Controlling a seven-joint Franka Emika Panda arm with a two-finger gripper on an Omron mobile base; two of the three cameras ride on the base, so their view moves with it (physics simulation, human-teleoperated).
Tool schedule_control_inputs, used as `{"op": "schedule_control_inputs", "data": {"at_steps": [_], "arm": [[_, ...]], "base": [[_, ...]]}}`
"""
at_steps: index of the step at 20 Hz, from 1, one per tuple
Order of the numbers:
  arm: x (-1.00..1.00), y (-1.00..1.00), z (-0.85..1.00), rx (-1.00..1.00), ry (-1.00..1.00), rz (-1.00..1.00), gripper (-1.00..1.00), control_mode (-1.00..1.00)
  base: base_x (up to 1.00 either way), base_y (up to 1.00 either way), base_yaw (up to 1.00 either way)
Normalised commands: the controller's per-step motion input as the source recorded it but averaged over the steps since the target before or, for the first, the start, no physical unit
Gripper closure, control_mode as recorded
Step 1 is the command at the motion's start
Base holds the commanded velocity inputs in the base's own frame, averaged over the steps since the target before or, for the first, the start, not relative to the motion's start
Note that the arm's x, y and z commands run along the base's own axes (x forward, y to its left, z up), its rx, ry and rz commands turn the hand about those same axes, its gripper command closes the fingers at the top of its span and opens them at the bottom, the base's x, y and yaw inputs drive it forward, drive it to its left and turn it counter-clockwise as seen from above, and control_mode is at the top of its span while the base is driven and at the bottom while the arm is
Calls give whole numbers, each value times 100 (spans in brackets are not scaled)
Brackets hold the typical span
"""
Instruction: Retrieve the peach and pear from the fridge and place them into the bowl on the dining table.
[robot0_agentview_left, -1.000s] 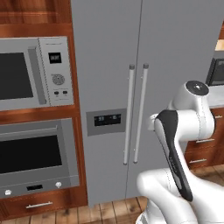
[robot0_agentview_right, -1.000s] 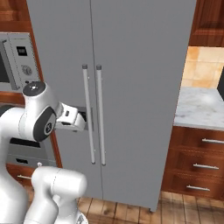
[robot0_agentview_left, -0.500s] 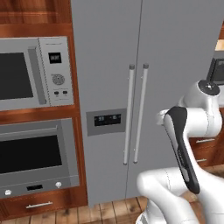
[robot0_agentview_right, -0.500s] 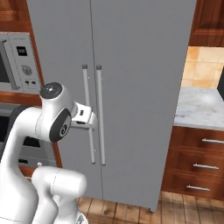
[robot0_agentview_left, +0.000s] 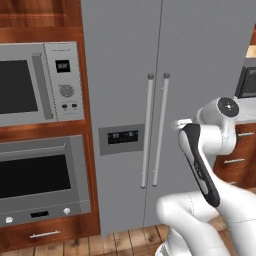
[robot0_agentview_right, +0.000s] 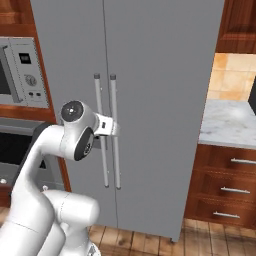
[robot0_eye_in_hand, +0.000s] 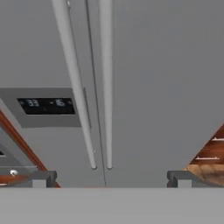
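Observation:
The grey double-door fridge (robot0_agentview_left: 165, 75) stands shut in front of me, its two long bar handles (robot0_agentview_left: 148, 131) side by side at the door seam and a dark display panel (robot0_agentview_left: 122, 137) on the left door. The peach and pear are hidden, and the bowl and dining table are out of view. My gripper (robot0_eye_in_hand: 111, 179) is open, its two dark fingertips (robot0_eye_in_hand: 41, 178) spread wide and empty, facing the lower ends of the handles (robot0_eye_in_hand: 107, 87). From the right base view the gripper (robot0_agentview_right: 115, 130) sits just in front of the handles (robot0_agentview_right: 114, 135) at mid-height.
Left of the fridge a steel microwave (robot0_agentview_left: 37, 82) sits above a wall oven (robot0_agentview_left: 42, 175) in dark-wood cabinetry. To the right are a marble counter (robot0_agentview_right: 230, 122) and wooden drawers (robot0_agentview_right: 227, 187). My white arm (robot0_agentview_left: 200, 165) rises close before the right door.
The arm has swung forward and to the right, bringing the hand up close to the fridge handles. The jaws have stayed wide open and the fridge doors shut.

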Motion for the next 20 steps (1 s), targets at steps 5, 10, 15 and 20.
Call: {"op": "schedule_control_inputs", "data": {"at_steps": [5,10,15,20], "arm": [[98,0,0,0,1,0,-100,-100],[99,0,-1,0,0,0,-100,-100],[97,0,-4,0,0,0,-100,-100],[80,-8,-10,0,-4,0,-100,-100]], "base": [[0,0,0],[0,0,0],[0,0,0],[0,0,0]]}}
